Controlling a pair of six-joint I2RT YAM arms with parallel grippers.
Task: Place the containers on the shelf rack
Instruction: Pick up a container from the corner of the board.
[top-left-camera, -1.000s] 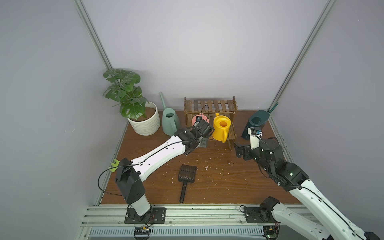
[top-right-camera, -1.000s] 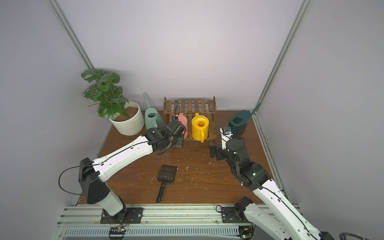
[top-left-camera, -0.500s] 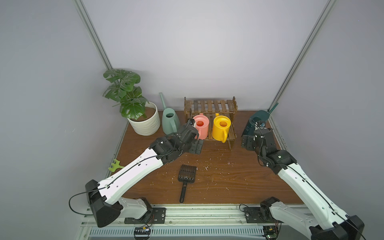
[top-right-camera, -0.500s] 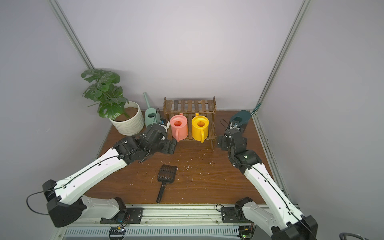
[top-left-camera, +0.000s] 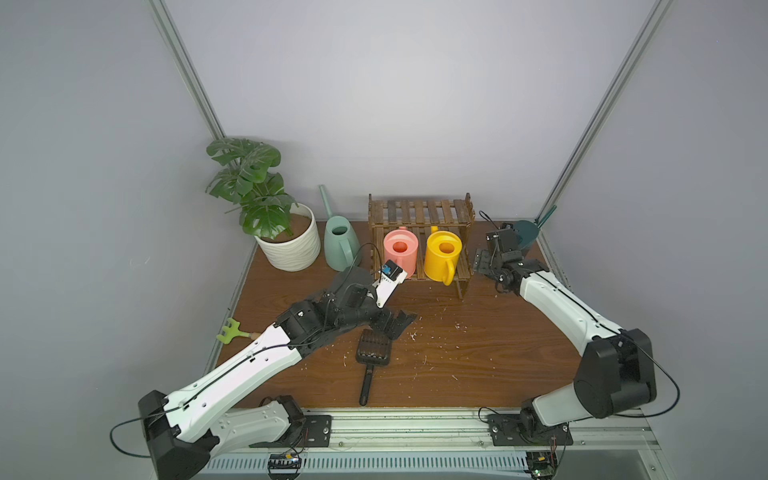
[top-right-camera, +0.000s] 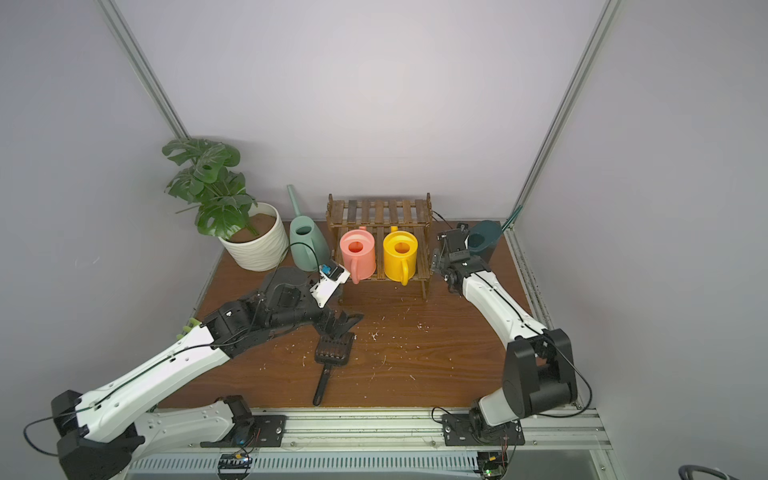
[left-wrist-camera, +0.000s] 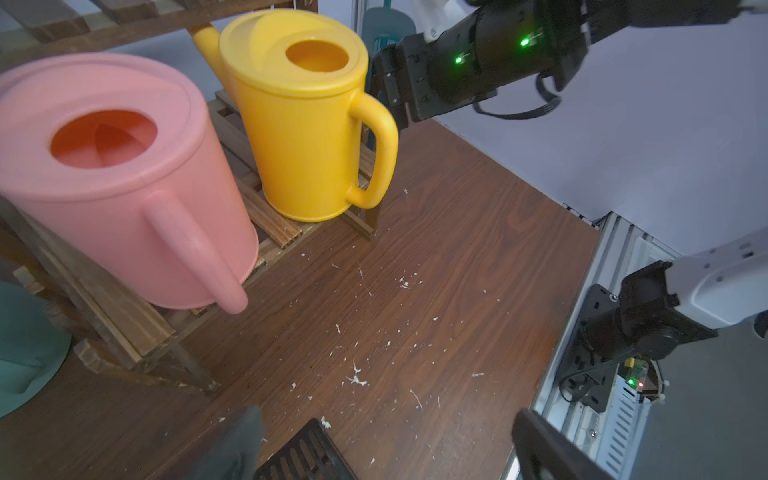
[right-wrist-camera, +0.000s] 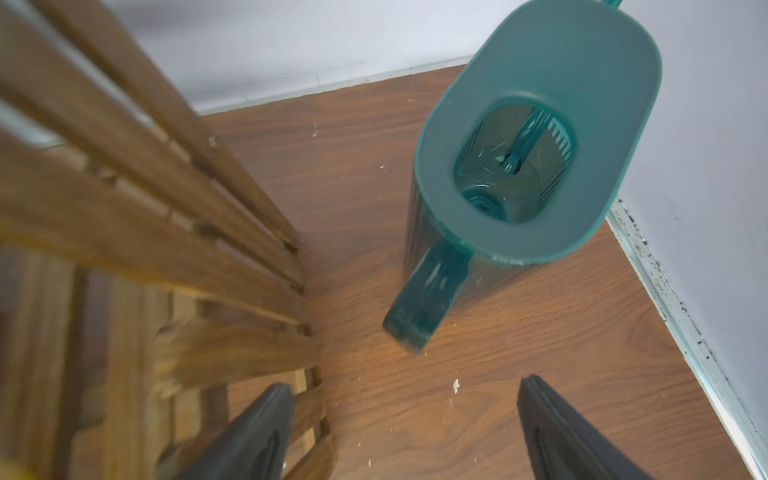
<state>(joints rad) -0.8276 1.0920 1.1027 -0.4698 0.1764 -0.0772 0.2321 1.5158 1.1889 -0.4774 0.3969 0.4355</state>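
While both arms reach forward, the left gripper (top-left-camera: 400, 324) is wide open and empty, and the right gripper (right-wrist-camera: 405, 390), open and empty, faces the dark-teal can (right-wrist-camera: 590, 83).

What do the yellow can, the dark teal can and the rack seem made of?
Yellow can: probably moulded plastic, opaque, soft sheen, one-piece handle. Dark teal can: likely translucent plastic; handle and inner wall look see-through. Rack: wood, brown-stained, grain visible along the slats.
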